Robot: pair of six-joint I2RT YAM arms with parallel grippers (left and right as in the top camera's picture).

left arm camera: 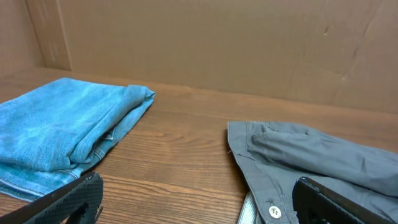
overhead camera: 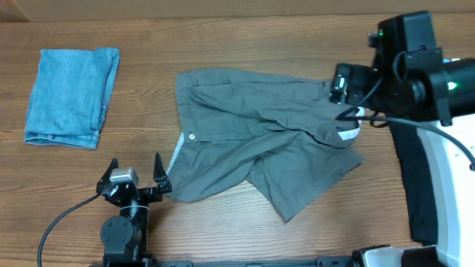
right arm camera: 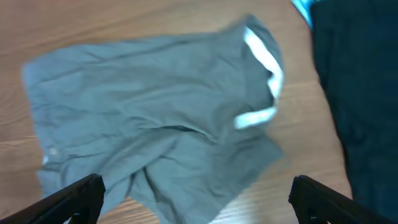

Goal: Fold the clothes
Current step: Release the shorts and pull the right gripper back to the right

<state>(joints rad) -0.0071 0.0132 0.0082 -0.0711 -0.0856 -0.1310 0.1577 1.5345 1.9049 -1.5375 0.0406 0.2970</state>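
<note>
Wrinkled grey shorts point(overhead camera: 260, 141) lie spread in the middle of the table, one of the clothes, with a white button point(left arm camera: 274, 212) at the waistband and pale lining point(right arm camera: 267, 62) showing at the right edge. My right gripper point(right arm camera: 196, 202) hangs open above the shorts' right part, nothing between its fingers point(right arm camera: 74, 199). The right arm point(overhead camera: 401, 67) reaches in from the far right. My left gripper point(overhead camera: 135, 178) stands open at the front, just left of the waistband point(left arm camera: 249, 155), touching nothing. A black garment point(overhead camera: 415, 185) lies along the right side.
A folded blue denim piece point(overhead camera: 70, 96) sits at the far left of the table. A scrap of light-blue fabric point(right arm camera: 301, 7) shows beside the black garment point(right arm camera: 360, 93). A cardboard wall point(left arm camera: 217, 43) closes the back edge.
</note>
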